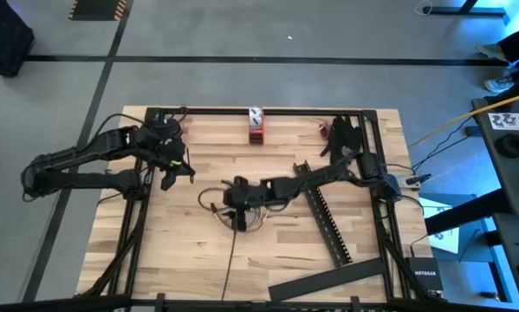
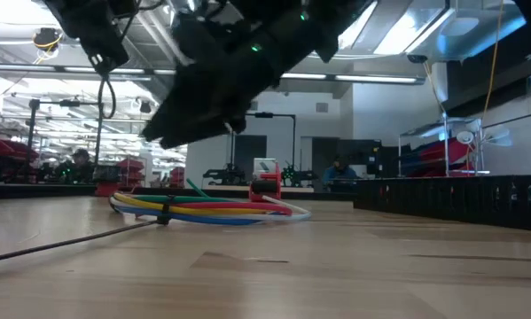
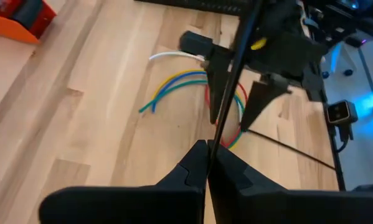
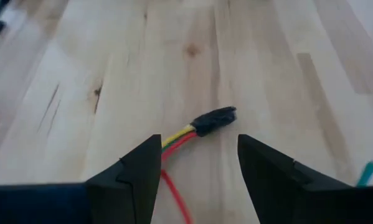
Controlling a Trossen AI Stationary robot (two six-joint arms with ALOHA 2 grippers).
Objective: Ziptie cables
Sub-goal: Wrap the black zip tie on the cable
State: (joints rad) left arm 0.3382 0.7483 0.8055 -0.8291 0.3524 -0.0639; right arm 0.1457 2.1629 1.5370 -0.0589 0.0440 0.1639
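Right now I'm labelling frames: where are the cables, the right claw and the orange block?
cables [image 2: 214, 209]: low view, middle of the bundle.
right claw [image 4: 198, 163]: right wrist view, gap between its open fingers.
orange block [image 1: 256, 125]: high view, its top.

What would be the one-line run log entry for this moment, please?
left gripper: shut on thin black strip | right gripper: open, over cables | cables: bundled on table

- Right arm reaches from the high view's right edge toward centre — right gripper [image 1: 239, 198] points down, fingers [image 4: 139, 165] spread apart.
- Left arm folded at the left edge — left gripper [image 1: 171, 173] closed, fingers [image 3: 195, 165] pressed together.
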